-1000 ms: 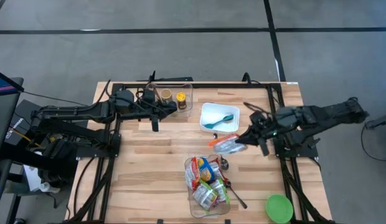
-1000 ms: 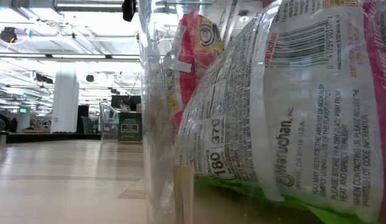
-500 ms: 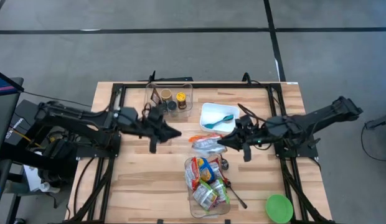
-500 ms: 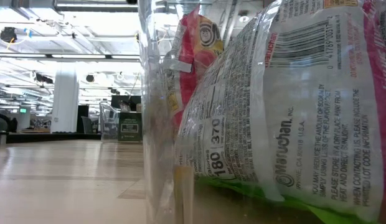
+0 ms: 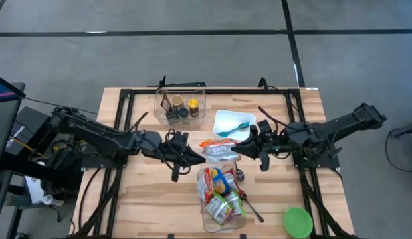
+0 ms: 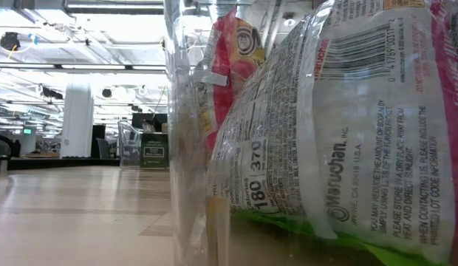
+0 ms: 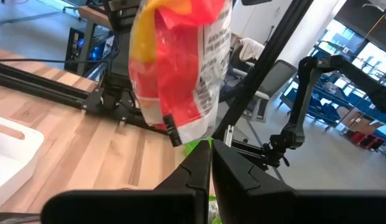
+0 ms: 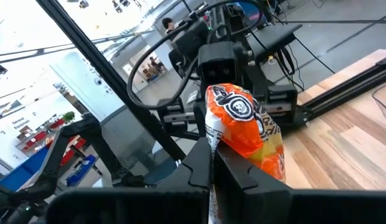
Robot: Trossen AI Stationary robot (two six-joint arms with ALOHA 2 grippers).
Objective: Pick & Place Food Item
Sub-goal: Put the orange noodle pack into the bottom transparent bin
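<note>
Handover mid-table: only the right gripper pinches the ramen packet (image 5: 219, 151). Left gripper (image 5: 198, 157) fully closed on nothing, just short of its left end, right gripper (image 5: 240, 149) fully closed on its right end. Right should release before left pulls away. Packet: crinkly orange-red plastic, held above the clear bin (image 5: 205, 207).

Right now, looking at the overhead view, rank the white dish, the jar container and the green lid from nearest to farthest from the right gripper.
From the right gripper, shut on the snack packet:
1. White dish, just behind it toward the table's far edge.
2. Jar container, farther back on the left arm's side.
3. Green lid, at the near right corner.
</note>
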